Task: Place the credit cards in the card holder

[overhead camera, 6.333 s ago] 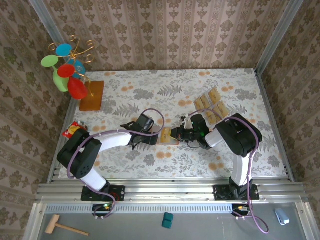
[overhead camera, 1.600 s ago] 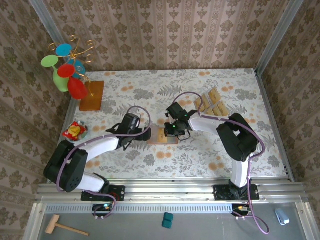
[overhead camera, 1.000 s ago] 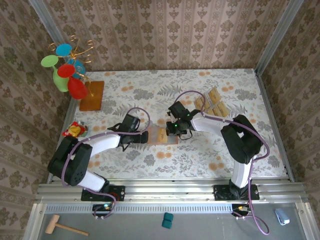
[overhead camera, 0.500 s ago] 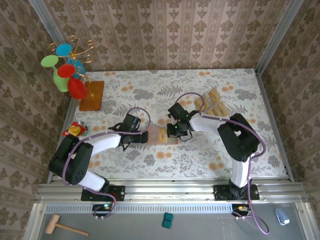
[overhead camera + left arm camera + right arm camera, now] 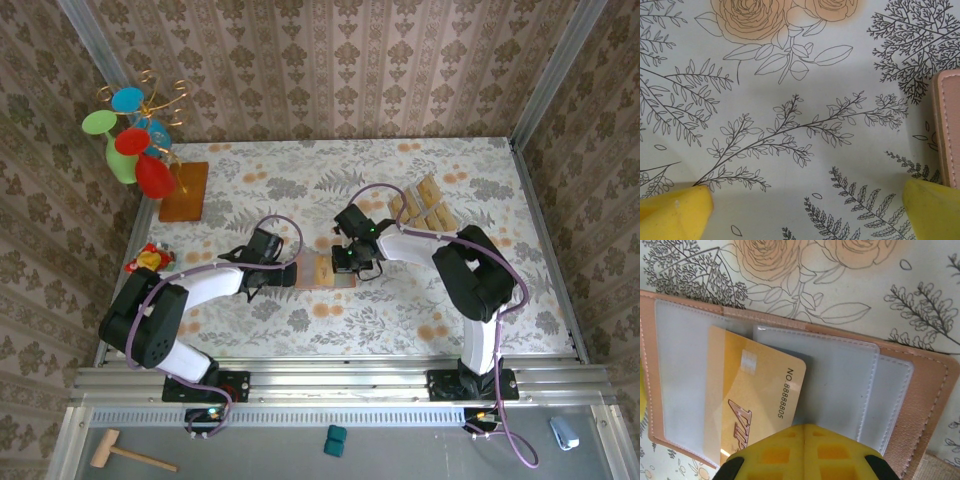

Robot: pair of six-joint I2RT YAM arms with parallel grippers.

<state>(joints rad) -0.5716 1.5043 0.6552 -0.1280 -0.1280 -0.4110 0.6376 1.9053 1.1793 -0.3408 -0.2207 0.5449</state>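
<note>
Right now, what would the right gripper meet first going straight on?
Likely the card half-tucked in the holder, just ahead of the right gripper; depth is unclear.

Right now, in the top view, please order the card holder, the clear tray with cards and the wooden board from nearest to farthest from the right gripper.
1. The card holder: mid-table, partly beneath the right gripper.
2. The clear tray: to the right of the gripper and farther back.
3. The wooden board: far left, toward the back.
</note>
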